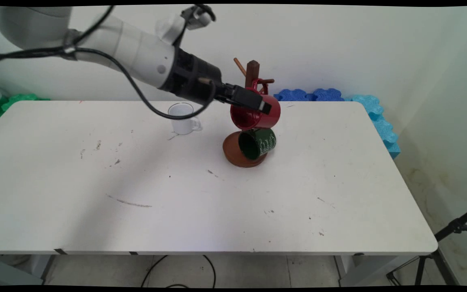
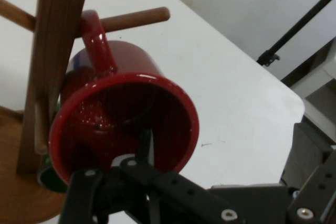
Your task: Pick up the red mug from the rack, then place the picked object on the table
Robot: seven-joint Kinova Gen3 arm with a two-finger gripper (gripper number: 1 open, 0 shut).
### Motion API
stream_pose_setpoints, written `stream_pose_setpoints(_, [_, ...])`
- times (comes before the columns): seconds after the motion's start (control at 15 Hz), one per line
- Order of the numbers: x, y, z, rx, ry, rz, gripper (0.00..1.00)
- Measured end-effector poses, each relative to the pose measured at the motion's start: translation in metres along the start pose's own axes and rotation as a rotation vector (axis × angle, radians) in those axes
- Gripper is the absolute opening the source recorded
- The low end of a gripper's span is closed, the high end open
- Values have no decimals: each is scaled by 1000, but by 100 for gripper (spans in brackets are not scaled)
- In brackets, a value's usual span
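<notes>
— Two mugs hang on your brown wooden mug tree [image 1: 252,75]; which one is the black two-finger gripper [image 1: 262,106] at?

— You are at the glossy red mug [image 1: 258,117]. One finger [image 2: 144,148] reaches inside its mouth, the other lies outside the rim, so the jaws are wide open around the wall. Its handle [image 2: 97,40] is looped over a round wooden peg [image 2: 137,18] of the tree.

— And below it?

— You'll see the dark green mug with white lettering [image 1: 258,144] just beneath, mouth tipped toward you, above the round brown base [image 1: 233,156].

— What about room around you?

— A small white enamel mug [image 1: 183,118] stands to the left, apart from the tree. Your white table [image 1: 201,202] lies bare toward its near edge and to the right. Blue foam pieces [image 1: 310,95] line the far edge.
</notes>
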Motion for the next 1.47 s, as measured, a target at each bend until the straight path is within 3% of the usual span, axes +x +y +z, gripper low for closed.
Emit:
stream_pose_setpoints(0.4, [-5,-1,34,41,-17,-54,100])
stream_pose_setpoints(0.93, [-5,-2,60,64,-10,-90,100])
stream_pose_setpoints(1.0, [-5,-3,62,69,-9,-94,0])
stream_pose_setpoints(1.47, [-5,1,66,58,8,-131,0])
